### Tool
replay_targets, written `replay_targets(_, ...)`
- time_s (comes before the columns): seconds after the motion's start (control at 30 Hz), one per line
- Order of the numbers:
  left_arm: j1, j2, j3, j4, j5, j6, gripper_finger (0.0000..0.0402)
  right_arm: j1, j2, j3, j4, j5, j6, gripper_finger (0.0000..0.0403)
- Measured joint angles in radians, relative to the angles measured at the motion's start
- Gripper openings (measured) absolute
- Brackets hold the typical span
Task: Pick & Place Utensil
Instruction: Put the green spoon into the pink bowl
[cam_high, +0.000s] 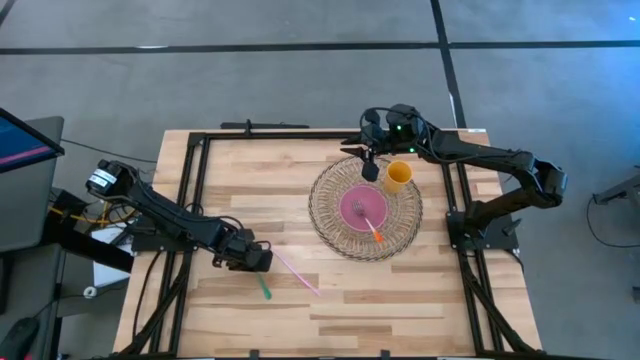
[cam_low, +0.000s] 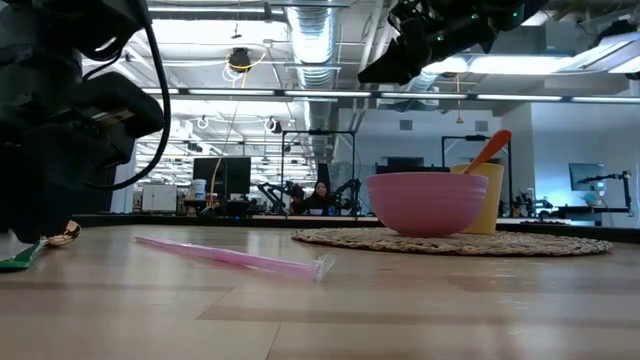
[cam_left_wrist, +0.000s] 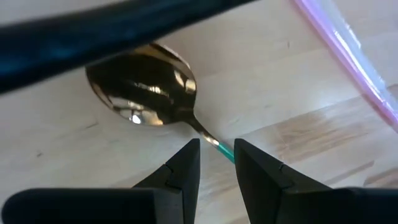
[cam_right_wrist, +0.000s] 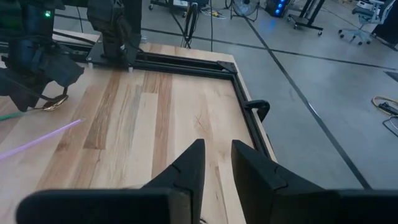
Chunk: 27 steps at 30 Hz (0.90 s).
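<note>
A spoon with a gold bowl and a green handle lies flat on the wooden table. My left gripper is low over it and open, one finger on each side of the neck where gold meets green; I see no touch. The spoon's bowl also shows under the gripper in the low view. My right gripper hangs open above the far edge of a round woven mat, next to a yellow cup. A pink bowl sits on the mat.
A pink straw in clear wrap lies on the table just right of the spoon, close to my left gripper. An orange-tipped utensil rests in the bowl on the mat. A black frame borders the table. Bare wood lies near the front edge.
</note>
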Motion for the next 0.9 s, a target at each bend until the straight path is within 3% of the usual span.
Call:
replay_targets(0.3,0.000,-0.006,-0.078,0.033,-0.011,-0.009,0.0091,0.000,0.000,0.000,-0.001,0.000,0.000,0.0072)
replay_targets(0.57,0.017,-0.006,-0.087,0.034,0.001,0.079,0.0012,0.000,0.000,0.000,-0.006,0.000,0.001,0.0072)
replay_targets(0.73,0.064,-0.047,-0.093,0.039,0.012,0.157,0.0018,0.000,0.000,0.000,-0.008,0.000,0.040,0.0072)
replay_targets(0.9,0.123,-0.136,-0.097,0.065,-0.059,0.265,0.0010,0.001,0.000,0.000,-0.009,0.000,0.064,0.0072)
